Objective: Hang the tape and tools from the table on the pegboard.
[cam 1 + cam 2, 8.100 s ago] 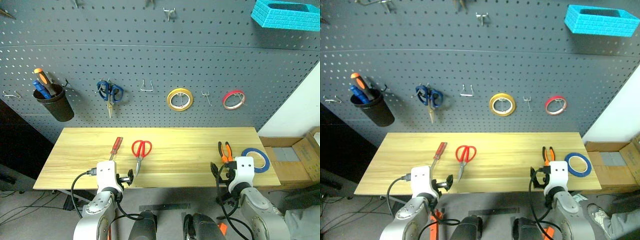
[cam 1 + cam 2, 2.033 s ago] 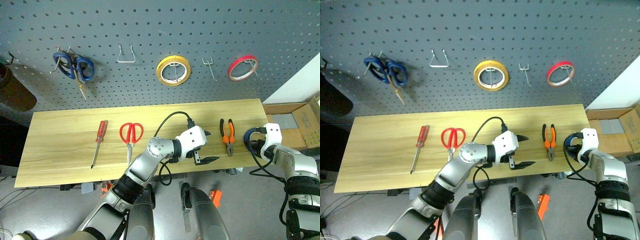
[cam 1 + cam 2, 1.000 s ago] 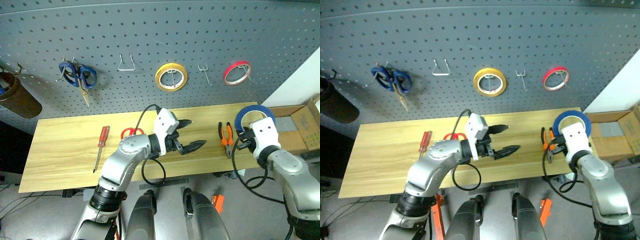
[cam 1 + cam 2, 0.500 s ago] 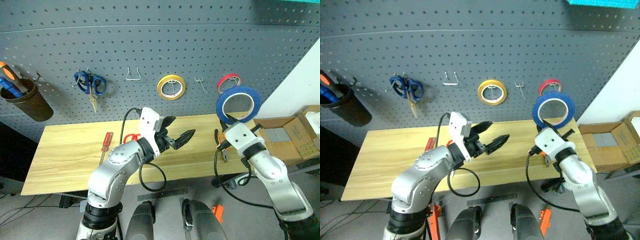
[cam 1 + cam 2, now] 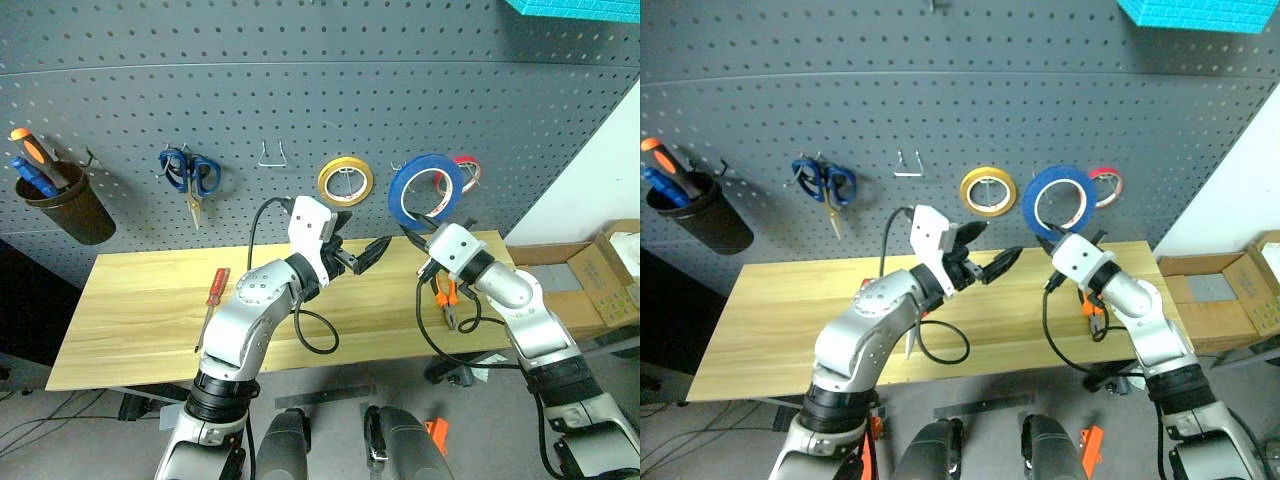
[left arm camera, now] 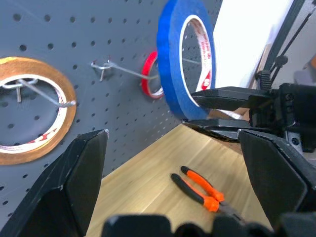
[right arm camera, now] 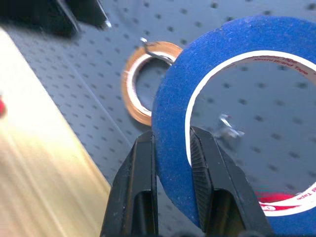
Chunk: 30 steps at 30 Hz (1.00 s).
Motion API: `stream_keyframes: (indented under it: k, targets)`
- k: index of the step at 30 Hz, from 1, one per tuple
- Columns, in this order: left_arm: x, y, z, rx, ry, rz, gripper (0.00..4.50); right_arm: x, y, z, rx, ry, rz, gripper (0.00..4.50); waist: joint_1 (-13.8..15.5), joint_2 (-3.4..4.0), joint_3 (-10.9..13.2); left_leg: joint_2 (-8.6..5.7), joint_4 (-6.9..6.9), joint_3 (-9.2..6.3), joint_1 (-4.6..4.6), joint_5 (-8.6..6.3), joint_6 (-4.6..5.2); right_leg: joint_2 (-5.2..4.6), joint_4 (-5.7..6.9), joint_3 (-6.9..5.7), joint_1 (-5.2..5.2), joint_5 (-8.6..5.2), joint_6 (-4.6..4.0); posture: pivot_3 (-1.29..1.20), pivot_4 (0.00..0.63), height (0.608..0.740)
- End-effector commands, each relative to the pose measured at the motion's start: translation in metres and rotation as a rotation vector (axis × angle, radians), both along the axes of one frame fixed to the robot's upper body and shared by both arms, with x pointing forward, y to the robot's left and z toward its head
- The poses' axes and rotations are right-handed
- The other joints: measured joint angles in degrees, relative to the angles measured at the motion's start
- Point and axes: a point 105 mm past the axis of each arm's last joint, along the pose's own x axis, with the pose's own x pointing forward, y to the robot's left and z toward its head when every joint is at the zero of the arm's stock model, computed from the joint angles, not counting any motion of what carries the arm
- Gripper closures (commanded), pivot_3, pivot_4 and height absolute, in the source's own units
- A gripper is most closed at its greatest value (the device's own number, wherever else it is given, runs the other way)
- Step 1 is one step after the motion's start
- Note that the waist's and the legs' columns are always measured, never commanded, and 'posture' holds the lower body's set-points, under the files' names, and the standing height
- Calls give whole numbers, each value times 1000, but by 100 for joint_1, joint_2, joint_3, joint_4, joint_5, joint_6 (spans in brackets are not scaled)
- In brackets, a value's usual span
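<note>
While my right gripper (image 5: 1052,236) is clamped on the blue tape (image 5: 1059,200) at the pegboard (image 5: 300,90), it isn't hung yet. My left gripper (image 5: 362,250) stays spread apart and empty; pliers (image 5: 446,296) and screwdriver (image 5: 212,303) wait below on the worktop (image 5: 130,310).

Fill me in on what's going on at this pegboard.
The right gripper is shut on the blue tape, holding it upright just off the pegboard, in front of an empty hook between the yellow tape roll and the red tape roll. The left gripper is open, holding nothing. The screwdriver and the pliers lie on the table.
</note>
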Motion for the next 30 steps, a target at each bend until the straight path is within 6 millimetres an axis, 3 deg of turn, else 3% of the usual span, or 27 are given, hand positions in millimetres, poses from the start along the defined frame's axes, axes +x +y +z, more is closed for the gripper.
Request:
stream_keyframes:
  k: [1, 11, 12, 16, 21, 23, 27, 30]
  targets:
    - [3, -6, 16, -9, -78, -22, 0, 6, 1, 13, 9, -6, 59, 4116, 11, 0, 0, 0, 1, 1, 0, 0, 0, 0, 0, 0, 1, 0, 0, 68, 162, 740]
    - [11, -13, 18, -13, -94, -38, 0, 31, -18, 5, -44, 141, 62, 4116, 46, 0, 0, 2, -2, 4, 1, 1, 1, -1, 0, 3, 1, 7, -10, 60, 176, 740]
    - [11, -13, 17, -11, -93, -39, 0, 33, -21, 4, -36, 149, 43, 3411, 49, 0, 0, 2, -1, 3, 1, 1, 1, -1, 0, 3, 1, 7, -10, 61, 177, 740]
    - [10, -12, 15, -7, -89, -39, 0, 32, -30, -1, -24, 161, -1, 2223, 64, 0, 0, 3, 1, 4, 2, 1, 1, -2, 5, 5, 1, 8, -11, 63, 180, 740]
    - [6, -12, 10, -8, -71, -43, 0, 19, -37, -13, -6, 188, -37, 531, 81, 1, 0, 3, 1, 3, 4, 1, 1, -2, 6, 9, 2, 8, -11, 54, 184, 740]
    - [1, -11, 1, -5, -45, -46, 0, 9, -40, -20, 15, 216, -69, 51, 82, 3, -1, 5, 1, 2, 4, 1, 1, -3, 6, 11, 2, 8, -11, 50, 188, 740]
    - [-13, -6, -20, 23, 8, -55, 0, -7, -48, -33, 93, 312, -191, 51, 68, 4, -1, 11, 0, 2, 5, 1, 1, -7, 8, 16, 2, 6, -8, 41, 204, 740]
    - [-30, 0, -48, 134, 32, -84, 0, -14, -53, -52, 246, 511, -352, 51, 36, 6, 2, 18, 1, 2, 15, 1, 2, -7, 18, 20, 3, 3, -8, 33, 237, 740]
